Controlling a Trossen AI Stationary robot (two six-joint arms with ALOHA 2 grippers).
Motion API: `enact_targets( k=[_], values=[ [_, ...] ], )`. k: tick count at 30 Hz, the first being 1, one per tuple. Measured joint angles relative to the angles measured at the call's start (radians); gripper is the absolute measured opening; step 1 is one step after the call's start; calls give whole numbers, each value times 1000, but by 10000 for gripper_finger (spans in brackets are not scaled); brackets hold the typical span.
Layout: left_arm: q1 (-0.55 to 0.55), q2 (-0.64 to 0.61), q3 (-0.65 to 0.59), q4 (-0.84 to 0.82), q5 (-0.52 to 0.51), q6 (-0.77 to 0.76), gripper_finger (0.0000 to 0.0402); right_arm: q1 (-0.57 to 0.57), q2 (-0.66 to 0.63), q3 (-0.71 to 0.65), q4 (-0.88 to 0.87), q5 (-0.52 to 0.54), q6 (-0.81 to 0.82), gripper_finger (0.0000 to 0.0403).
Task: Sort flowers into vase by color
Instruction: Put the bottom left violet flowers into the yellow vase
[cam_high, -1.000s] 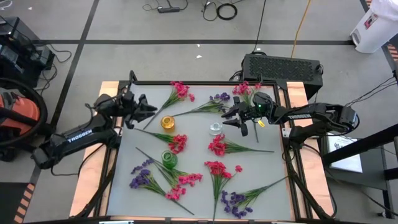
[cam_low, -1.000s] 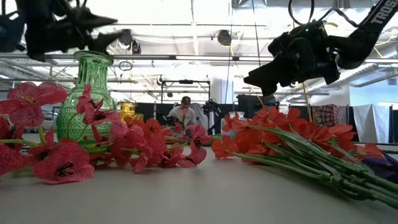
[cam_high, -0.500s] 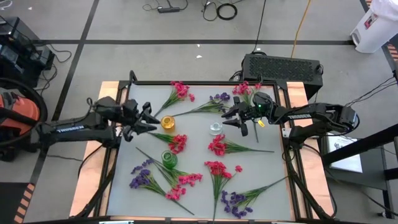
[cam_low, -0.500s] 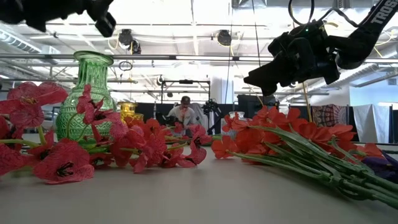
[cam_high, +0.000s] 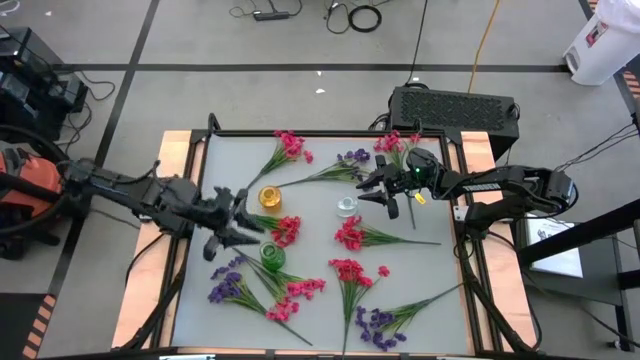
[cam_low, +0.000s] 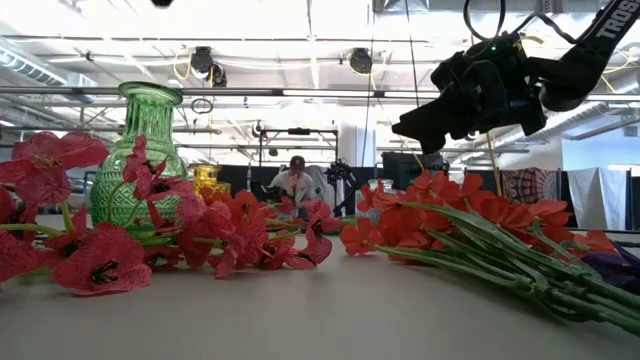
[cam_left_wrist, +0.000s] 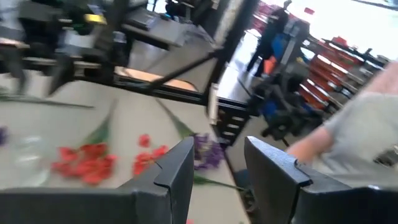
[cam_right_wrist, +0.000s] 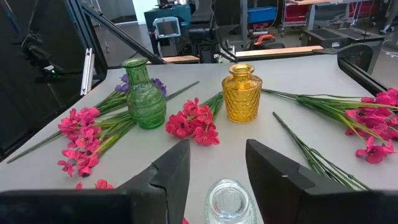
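Reaching in from the table's left edge, the left gripper (cam_high: 228, 228) hung over the mat with its fingers (cam_left_wrist: 176, 171) apart and nothing between them, close to the yellow vase (cam_high: 269, 197) and the green vase (cam_high: 271, 255). A pink sprig (cam_high: 283, 230) lay just beside that gripper, between the two vases. More flowers lay flat and scattered over the table (cam_high: 310, 305): a purple sprig (cam_high: 226, 287) near the front left, pink sprig 2 (cam_high: 289, 145) at the back, purple sprig 2 (cam_high: 352, 158) right of it, and pink sprig 3 (cam_high: 350, 235) near the middle. None of the sprigs stood in a vase. A small clear vase (cam_high: 347, 206) stood upright right of the yellow one. The right gripper (cam_high: 385, 192) hovered just beside and above it, fingers (cam_right_wrist: 168, 171) spread, empty; its wrist view showed the clear vase's mouth (cam_right_wrist: 229, 200) between them. Across the room a person (cam_low: 297, 181) sat behind the table.
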Motion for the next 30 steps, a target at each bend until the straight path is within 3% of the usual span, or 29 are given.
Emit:
enact_targets(
  k=[10,20,30],
  values=[
    [-267,236,213,-233,-245,-3,148,0,0,0,0,0,0,148],
    [-421,413,295,-238,-303,-80,148,0,0,0,0,0,0,148],
    [-454,572,297,-298,-303,-81,148,0,0,0,0,0,0,148]
  ],
)
